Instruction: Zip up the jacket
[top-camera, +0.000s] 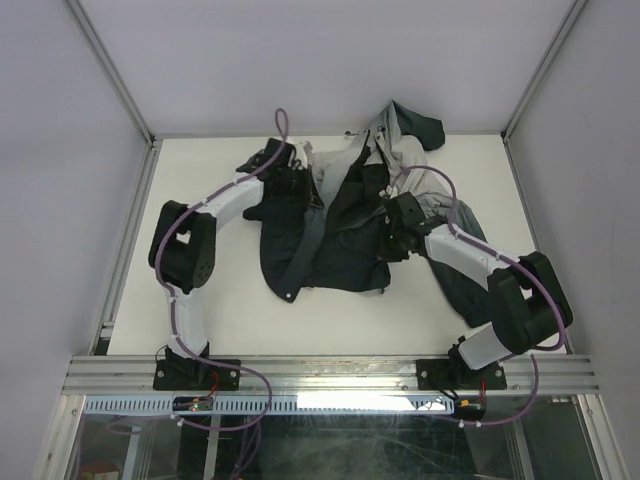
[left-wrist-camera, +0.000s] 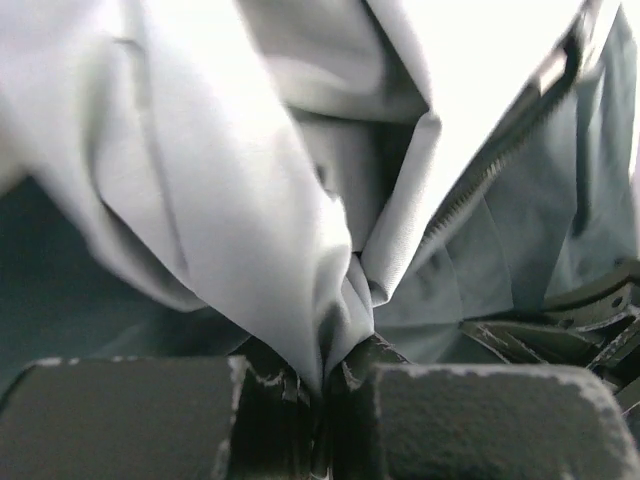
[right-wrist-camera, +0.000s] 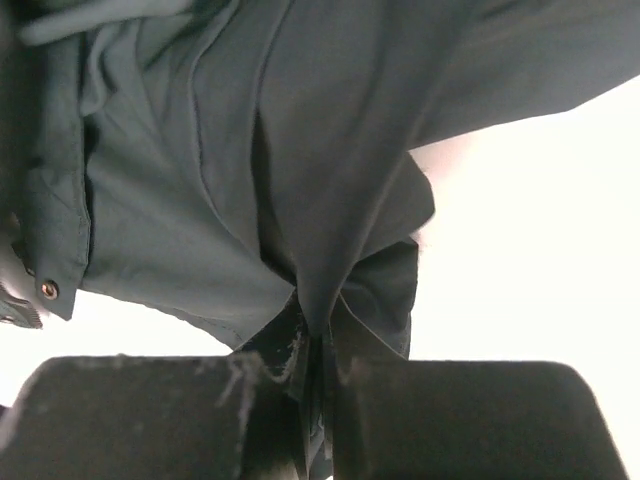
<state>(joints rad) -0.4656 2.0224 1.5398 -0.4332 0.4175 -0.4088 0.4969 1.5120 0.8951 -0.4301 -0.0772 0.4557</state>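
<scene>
Open and rumpled, the jacket (top-camera: 330, 225) sprawls from the centre of the white worktop (top-camera: 200, 320) toward 12 o'clock. The jaws of the left arm (top-camera: 225, 200) are clamped on a pale grey fold at its 10 o'clock edge, beside the toothed zipper (left-wrist-camera: 480, 190). Those of the right arm (top-camera: 470, 255) pinch thin dark teal cloth at 3 o'clock. Either smooth, limp pinch may slip under tension, and uneven pulling could buckle the zipper line.
</scene>
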